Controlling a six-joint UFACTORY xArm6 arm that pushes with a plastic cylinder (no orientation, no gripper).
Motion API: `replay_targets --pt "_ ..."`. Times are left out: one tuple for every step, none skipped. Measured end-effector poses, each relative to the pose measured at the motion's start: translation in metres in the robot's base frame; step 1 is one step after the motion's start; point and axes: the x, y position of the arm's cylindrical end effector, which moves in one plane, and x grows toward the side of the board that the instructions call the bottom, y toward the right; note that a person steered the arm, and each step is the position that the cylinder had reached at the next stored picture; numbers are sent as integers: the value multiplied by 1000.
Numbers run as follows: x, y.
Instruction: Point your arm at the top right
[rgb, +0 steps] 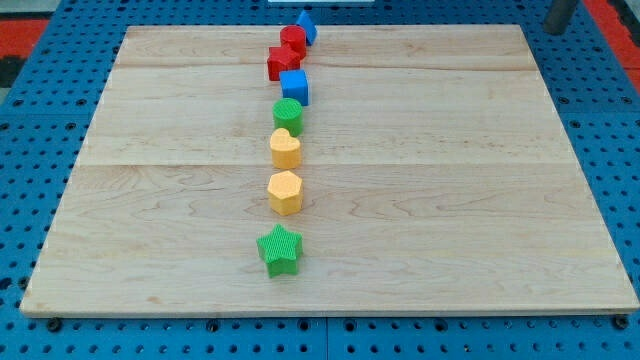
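My tip (553, 30) shows at the view's top right, just off the board's far right corner, far from all blocks. On the wooden board (450, 200) the blocks stand in a line down the middle. From the top: a blue block (306, 25), a red block (293, 39), a red star (283, 62), a blue cube (295, 86), a green cylinder (288, 114), a yellow heart (285, 149), a yellow hexagon (285, 192) and a green star (280, 250).
The board lies on a blue perforated table (30, 200). Red surfaces (40, 30) show at the view's top left and top right corners.
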Motion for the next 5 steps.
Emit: replay_targets --pt "-6 -1" --pt "-6 -1" --pt "-6 0" --pt "-6 0" --pt "-7 -2"
